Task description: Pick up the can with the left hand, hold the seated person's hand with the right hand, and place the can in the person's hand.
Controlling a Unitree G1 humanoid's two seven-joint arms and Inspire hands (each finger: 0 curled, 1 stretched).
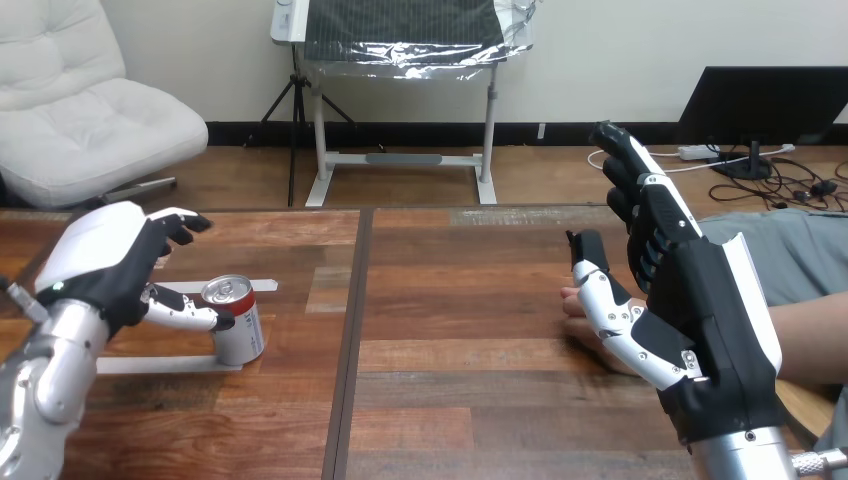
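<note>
Can (237, 322) is seen upright on the desk (450, 340), at its left; the left robot hand (105, 262) is held spread beside it, thumb against its side; the right robot hand (715, 330) is held unclenched, fingers straight, just over the person's hand (578, 322).

You have a wooden table (470, 400) of mixed brown planks in front of you. A dark seam (350, 330) runs near to far, left of its middle. Left of that seam lie two pale strips, both running left to right: a short white strip (262, 286) farther off and a longer white strip (160, 366) nearer.
</note>
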